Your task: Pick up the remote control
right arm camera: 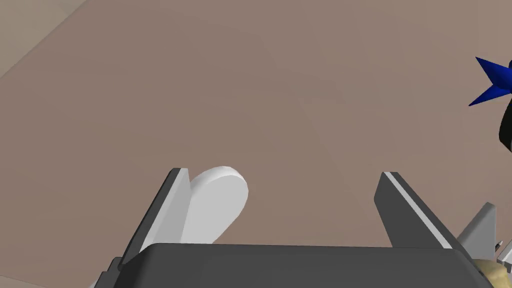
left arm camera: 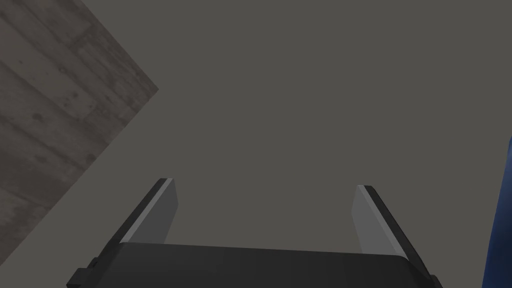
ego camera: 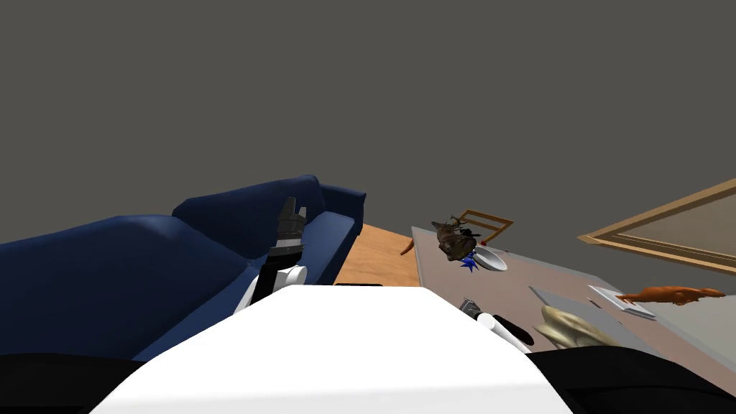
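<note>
A flat white remote control (right arm camera: 220,197) with a rounded end lies on the brown table (right arm camera: 280,90). My right gripper (right arm camera: 285,200) hangs open just above the table. The remote lies between its fingers, close against one finger (right arm camera: 167,210), with a wide gap to the other. The head view shows that right gripper (ego camera: 470,307) small at the table's near edge. My left gripper (ego camera: 292,212) is raised in front of the blue sofa (ego camera: 108,266) and stands open and empty (left arm camera: 265,212).
On the table (ego camera: 560,277) farther off stand a brown antlered figure (ego camera: 454,241), a white bowl (ego camera: 492,260) and a blue spiky object (right arm camera: 492,80). A tan lump (ego camera: 568,327), a grey board and an orange figure (ego camera: 672,293) lie to the right. The sofa borders the left side.
</note>
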Motion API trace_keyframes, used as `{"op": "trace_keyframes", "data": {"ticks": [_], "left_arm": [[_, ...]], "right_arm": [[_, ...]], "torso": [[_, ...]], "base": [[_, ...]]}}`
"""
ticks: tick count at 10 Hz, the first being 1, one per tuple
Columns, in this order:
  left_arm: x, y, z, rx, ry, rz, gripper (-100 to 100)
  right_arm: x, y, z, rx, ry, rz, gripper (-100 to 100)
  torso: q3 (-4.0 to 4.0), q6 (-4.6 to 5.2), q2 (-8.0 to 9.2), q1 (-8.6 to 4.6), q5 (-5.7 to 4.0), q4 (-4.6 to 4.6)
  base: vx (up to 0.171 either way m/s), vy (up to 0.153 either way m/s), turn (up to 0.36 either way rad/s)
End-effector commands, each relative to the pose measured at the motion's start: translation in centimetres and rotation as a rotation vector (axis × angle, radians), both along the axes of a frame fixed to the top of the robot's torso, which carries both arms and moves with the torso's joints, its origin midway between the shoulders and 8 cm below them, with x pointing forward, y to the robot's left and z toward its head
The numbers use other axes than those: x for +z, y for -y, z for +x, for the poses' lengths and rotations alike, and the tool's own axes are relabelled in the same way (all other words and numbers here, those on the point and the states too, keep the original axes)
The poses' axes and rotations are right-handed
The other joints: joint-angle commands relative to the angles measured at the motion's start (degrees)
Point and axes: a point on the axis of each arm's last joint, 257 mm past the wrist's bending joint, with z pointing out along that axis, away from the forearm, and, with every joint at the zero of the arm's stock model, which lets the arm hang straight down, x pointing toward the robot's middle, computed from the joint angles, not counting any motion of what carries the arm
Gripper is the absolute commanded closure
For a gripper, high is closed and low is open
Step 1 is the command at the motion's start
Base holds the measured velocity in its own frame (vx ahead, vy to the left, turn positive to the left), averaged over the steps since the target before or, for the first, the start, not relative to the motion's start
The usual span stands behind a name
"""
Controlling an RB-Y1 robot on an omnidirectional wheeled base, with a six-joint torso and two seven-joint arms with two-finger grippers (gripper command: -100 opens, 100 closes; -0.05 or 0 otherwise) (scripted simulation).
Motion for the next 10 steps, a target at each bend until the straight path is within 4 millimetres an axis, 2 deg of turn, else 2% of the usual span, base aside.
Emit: {"op": "trace_keyframes", "data": {"ticks": [1,2,4,6,8,9,10], "left_arm": [[0.0,0.0,0.0,0.000,0.000,0.000,0],[0.0,0.0,0.0,0.000,0.000,0.000,0],[0.0,0.0,0.0,0.000,0.000,0.000,0],[0.0,0.0,0.0,0.000,0.000,0.000,0],[0.0,0.0,0.0,0.000,0.000,0.000,0],[0.0,0.0,0.0,0.000,0.000,0.000,0],[0.0,0.0,0.0,0.000,0.000,0.000,0]], "right_arm": [[-1.1,-0.2,-2.8,-0.099,-0.022,0.071,-100],[-1.4,-0.4,-3.2,-0.102,-0.034,0.083,-100],[-2.8,-1.5,-6.4,-0.226,-0.054,0.177,-100],[-3.0,-1.6,-6.8,-0.231,-0.062,0.184,-100],[-4.3,-3.2,-9.7,-0.347,-0.081,0.275,-100],[-4.3,-3.2,-9.7,-0.347,-0.081,0.275,-100],[-4.8,-4.0,-10.9,-0.399,-0.087,0.315,-100]], "torso": [[0.00,0.00,0.00,0.00,0.00,0.00],[-0.12,0.01,-0.21,-0.09,-0.02,-0.05],[-0.09,-0.03,-0.15,-0.13,-0.03,-0.04],[-0.06,-0.08,-0.08,-0.16,-0.05,-0.02],[0.08,-0.01,0.16,-0.12,-0.03,0.03],[-0.01,-0.02,-0.01,-0.24,-0.05,0.00],[-0.01,-0.09,0.00,-0.18,-0.05,0.00]], "base": [[0.185,-0.054,-0.328],[0.147,-0.045,-0.099],[0.153,-0.066,-0.232],[0.078,-0.036,-0.021],[0.096,-0.063,-0.244],[0.111,-0.053,-0.082],[0.096,-0.053,-0.122]]}}
